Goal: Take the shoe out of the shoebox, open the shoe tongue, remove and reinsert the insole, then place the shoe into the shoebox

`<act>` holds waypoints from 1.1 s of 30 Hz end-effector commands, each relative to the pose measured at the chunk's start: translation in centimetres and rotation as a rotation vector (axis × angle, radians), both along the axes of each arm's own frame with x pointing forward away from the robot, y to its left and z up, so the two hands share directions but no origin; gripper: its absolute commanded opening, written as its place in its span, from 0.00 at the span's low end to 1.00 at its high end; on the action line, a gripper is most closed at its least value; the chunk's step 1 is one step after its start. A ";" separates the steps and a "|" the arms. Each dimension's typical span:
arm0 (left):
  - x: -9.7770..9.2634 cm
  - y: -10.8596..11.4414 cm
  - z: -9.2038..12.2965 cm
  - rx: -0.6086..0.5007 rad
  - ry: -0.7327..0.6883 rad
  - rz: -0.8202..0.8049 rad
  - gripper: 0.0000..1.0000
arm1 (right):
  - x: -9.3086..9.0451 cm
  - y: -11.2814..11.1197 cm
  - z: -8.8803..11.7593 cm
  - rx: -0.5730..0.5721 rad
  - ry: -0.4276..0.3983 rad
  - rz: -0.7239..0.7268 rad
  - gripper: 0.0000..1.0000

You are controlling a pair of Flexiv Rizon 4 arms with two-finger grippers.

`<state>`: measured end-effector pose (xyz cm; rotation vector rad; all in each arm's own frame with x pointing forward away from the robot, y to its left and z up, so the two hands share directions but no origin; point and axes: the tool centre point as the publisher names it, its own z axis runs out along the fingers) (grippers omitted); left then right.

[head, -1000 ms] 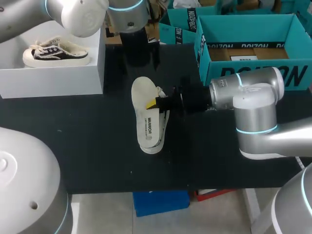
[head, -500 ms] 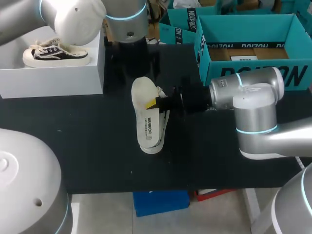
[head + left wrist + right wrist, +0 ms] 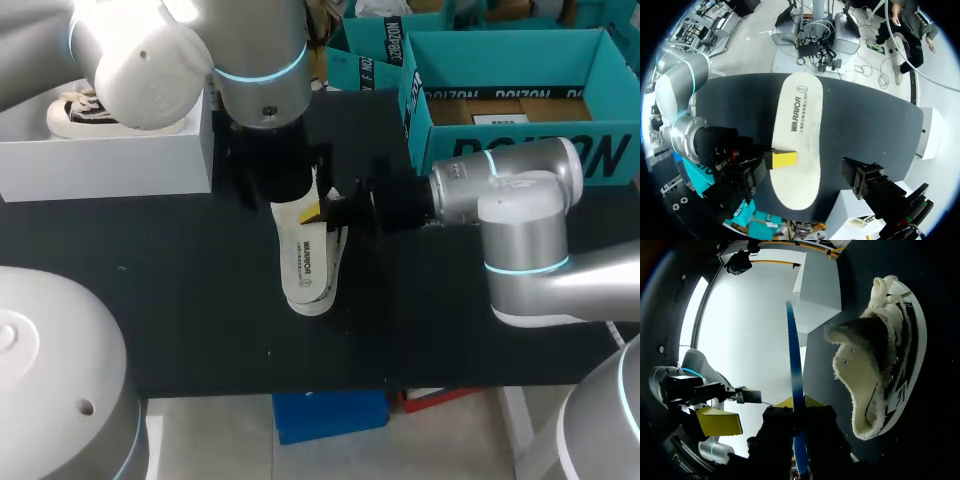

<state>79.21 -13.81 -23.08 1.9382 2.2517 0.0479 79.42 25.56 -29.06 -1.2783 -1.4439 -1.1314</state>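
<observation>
A white insole (image 3: 305, 255) is held flat above the shoe (image 3: 338, 248), which lies on the black table under it. My right gripper (image 3: 318, 210) is shut on the insole's right edge. In the right wrist view the insole (image 3: 794, 390) shows edge-on as a thin blue line between the fingers, and the fleece-lined shoe (image 3: 880, 360) stands upright beyond. My left gripper (image 3: 278, 192) hangs open over the insole's far end. In the left wrist view the insole (image 3: 797, 115) has one end between the wide-apart black fingers (image 3: 865, 179).
The teal shoebox (image 3: 520, 100) stands open at the back right, close behind my right arm. A white box (image 3: 110, 160) at the back left carries another black-and-white shoe (image 3: 72, 108). A second teal box (image 3: 365, 55) sits at the back.
My left arm has come forward over the insole's far end, which it now covers in the head view. The right arm, insole and shoe have kept still.
</observation>
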 end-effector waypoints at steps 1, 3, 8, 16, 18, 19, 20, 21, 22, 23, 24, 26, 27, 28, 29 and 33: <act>-2.2 0.5 0.0 -0.005 -0.043 -0.003 1.00 | 0.0 0.2 0.0 -0.002 0.001 -0.001 0.00; -3.2 0.4 -0.1 -0.006 -0.042 -0.008 1.00 | 0.0 0.2 0.0 -0.002 0.001 -0.001 0.00; -5.3 0.4 -0.4 -0.011 -0.036 -0.021 1.00 | 0.0 0.2 0.0 -0.002 0.001 -0.001 0.00; -7.9 0.7 -0.5 -0.039 -0.032 -0.035 1.00 | 0.0 0.2 0.0 -0.002 0.001 -0.001 0.00; -8.0 1.2 -0.2 -0.096 -0.024 -0.039 1.00 | 0.0 0.2 0.0 -0.002 0.001 -0.001 0.00; -8.0 1.5 -0.1 -0.127 -0.022 -0.045 1.00 | 0.0 0.2 0.0 -0.002 0.001 -0.001 0.00; -7.9 1.8 0.1 -0.170 -0.011 -0.052 1.00 | 0.0 0.2 0.0 -0.002 0.001 -0.001 0.00; -7.9 2.1 0.2 -0.210 -0.010 -0.057 1.00 | 0.0 0.2 0.0 -0.002 0.001 -0.001 0.00; -7.9 2.3 0.3 -0.256 -0.012 -0.068 1.00 | 0.0 0.2 0.0 -0.002 0.001 -0.001 0.00; -7.9 2.6 0.4 -0.316 -0.004 -0.084 1.00 | 0.0 0.2 0.0 -0.002 0.001 -0.001 0.00; -7.8 2.9 0.5 -0.364 -0.004 -0.090 1.00 | 0.0 0.2 0.0 -0.002 0.001 -0.001 0.00; -7.6 3.5 0.5 -0.447 -0.021 -0.104 1.00 | 0.0 0.2 0.0 -0.002 0.001 -0.001 0.00; -7.6 3.8 0.6 -0.499 -0.017 -0.117 1.00 | 0.0 0.2 0.0 -0.002 0.001 -0.001 0.00; -7.5 4.1 0.6 -0.522 -0.029 -0.114 1.00 | 0.0 0.2 0.0 -0.002 0.001 -0.001 0.00; -7.5 4.3 0.6 -0.548 -0.038 -0.116 1.00 | 0.0 0.2 0.0 -0.002 0.001 -0.001 0.00; -7.3 5.0 0.3 -0.675 -0.064 -0.129 1.00 | 0.0 0.2 0.0 -0.002 0.001 -0.001 0.00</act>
